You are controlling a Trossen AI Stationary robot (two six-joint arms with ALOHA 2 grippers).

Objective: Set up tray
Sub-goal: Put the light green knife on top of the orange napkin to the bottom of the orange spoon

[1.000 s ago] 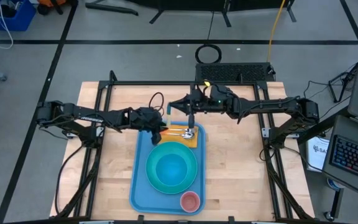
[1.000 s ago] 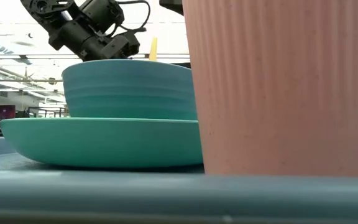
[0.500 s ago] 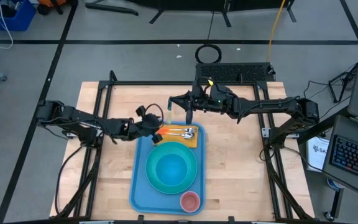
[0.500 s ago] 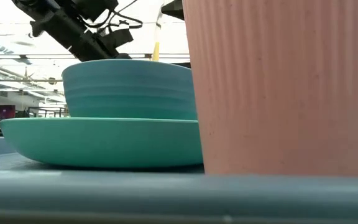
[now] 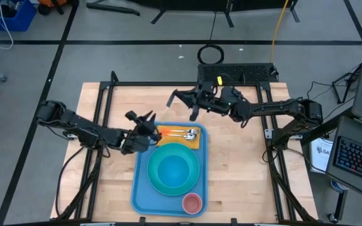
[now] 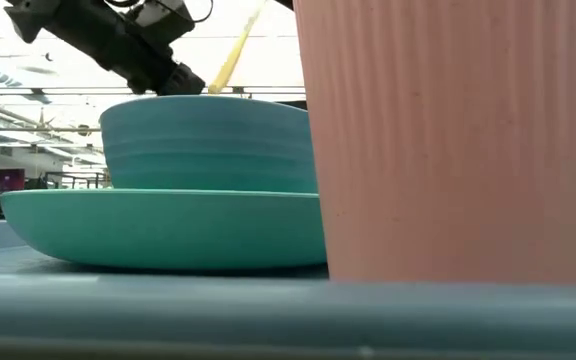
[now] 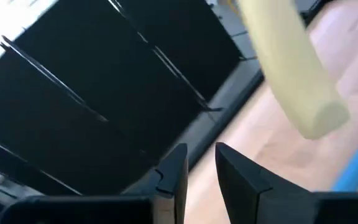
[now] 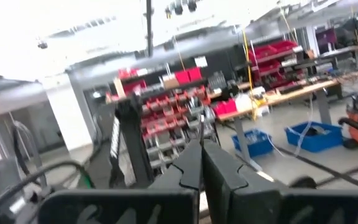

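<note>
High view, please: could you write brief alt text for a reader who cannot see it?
A light-blue tray on a wooden table holds a turquoise plate with bowl, pink cup and cutlery on an orange napkin; two dark arms flank its far end.

We see two matte-black jointed arms with looping black cables; the right arm (image 5: 263,108) carries a small yellow tag.

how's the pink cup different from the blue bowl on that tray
The pink cup is small and stands alone in the tray's near right corner; the blue bowl is much wider and sits on the turquoise plate mid-tray. The cup has vertical ribs, the bowl horizontal ones. Both are upright.
</note>
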